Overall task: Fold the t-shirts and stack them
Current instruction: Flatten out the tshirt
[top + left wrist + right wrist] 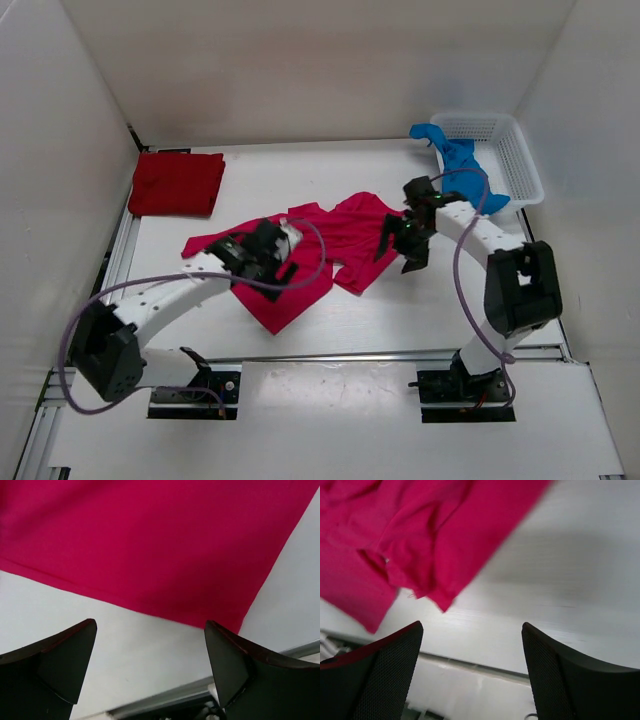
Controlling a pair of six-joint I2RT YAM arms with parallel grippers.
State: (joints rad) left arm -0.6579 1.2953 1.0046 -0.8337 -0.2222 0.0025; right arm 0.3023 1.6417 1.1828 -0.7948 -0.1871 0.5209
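Pink tee [345, 232] rumpled centre, red tee [178, 184] folded, blue tee [461, 157] seemingly bunched

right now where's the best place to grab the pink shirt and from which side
Probably the pink t-shirt by its near corner, approached from the near edge of the table, with the jaws coming down astride the hem. That corner lies flat with straight edges on bare surface, while the middle and right part are bunched into folds.

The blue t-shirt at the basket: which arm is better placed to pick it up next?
Right. The blue t-shirt hangs over the basket at the far right, close behind the open right tool; the left tool is over the pink t-shirt, farther away.
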